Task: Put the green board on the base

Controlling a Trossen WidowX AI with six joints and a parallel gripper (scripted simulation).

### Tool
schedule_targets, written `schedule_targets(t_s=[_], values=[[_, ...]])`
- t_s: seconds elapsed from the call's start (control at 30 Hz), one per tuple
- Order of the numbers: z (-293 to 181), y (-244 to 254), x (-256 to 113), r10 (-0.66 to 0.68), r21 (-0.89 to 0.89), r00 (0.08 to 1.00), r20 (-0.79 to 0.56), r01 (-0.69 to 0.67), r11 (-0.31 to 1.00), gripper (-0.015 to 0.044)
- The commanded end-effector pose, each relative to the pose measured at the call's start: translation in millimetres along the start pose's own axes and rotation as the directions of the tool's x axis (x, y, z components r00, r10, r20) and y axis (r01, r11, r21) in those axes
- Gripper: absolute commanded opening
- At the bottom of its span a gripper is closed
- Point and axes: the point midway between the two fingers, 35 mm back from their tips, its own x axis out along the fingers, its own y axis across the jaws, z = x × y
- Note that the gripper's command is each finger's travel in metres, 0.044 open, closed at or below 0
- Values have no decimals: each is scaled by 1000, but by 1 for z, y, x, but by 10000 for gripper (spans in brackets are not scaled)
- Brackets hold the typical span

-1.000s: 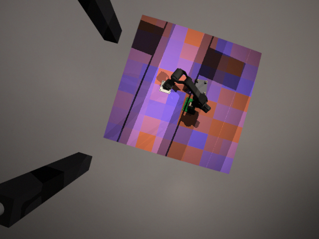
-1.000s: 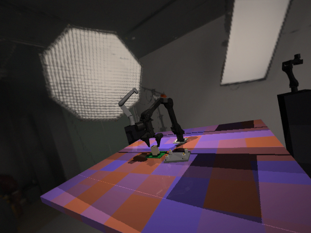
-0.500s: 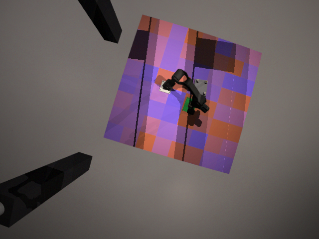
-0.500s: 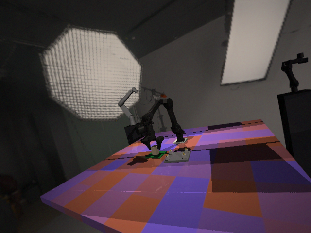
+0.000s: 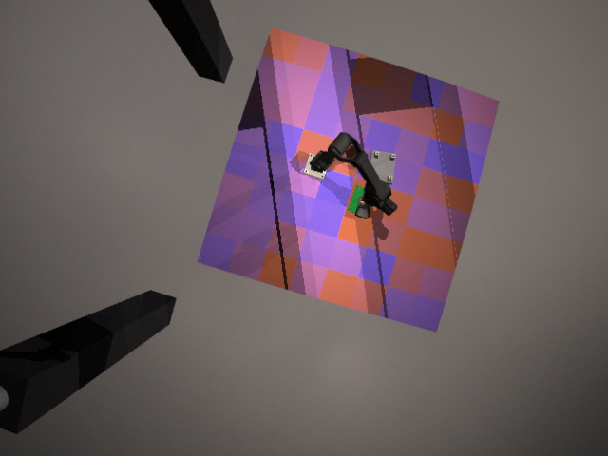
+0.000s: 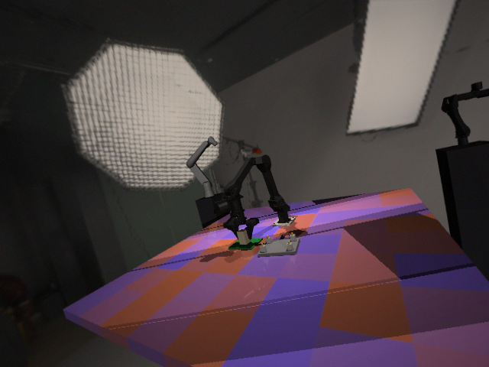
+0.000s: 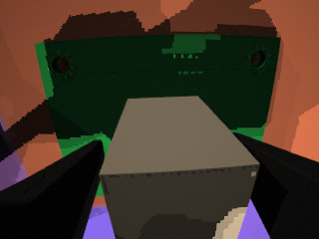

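When you look across from the left in the outside view, a big bright light (image 6: 146, 118) comes first. Then there is a grey arm (image 6: 199, 152), up on a black block (image 6: 205, 211) behind the table (image 5: 324, 216) (image 6: 252, 292). Next comes the gripper (image 5: 364, 202) (image 6: 243, 235) (image 7: 166, 143), pointing down over the green board (image 5: 355, 199) (image 6: 235, 246) (image 7: 90, 95). Its jaws are closed, one on each side of the square handle (image 5: 362, 201) (image 6: 243, 238) (image 7: 174, 134), and they are squeezing it. The wrist view shows the jaws against the handle.

The board lies flat on the table, handle side up, and two of its corner holes show in the wrist view. Just right of it is the grey base (image 5: 382, 166) (image 6: 278, 248). Its four posts have gold pins on top, and the board is not on them. The black arm (image 5: 375, 179) (image 6: 270, 177) bends over and stands on a white plate (image 5: 308, 171) (image 6: 291, 221) behind the base. Far right, another black arm (image 6: 458, 118) stands on a tall dark block (image 6: 466, 189).
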Motion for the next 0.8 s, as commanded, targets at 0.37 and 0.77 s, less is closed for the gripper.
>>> schedule_targets(t_s=[0.37, 0.77], values=[[1, 0, 0, 3, 4, 1000, 3, -3, 1000, 85], [4, -1, -28, 3, 4, 1000, 3, -3, 1000, 0]])
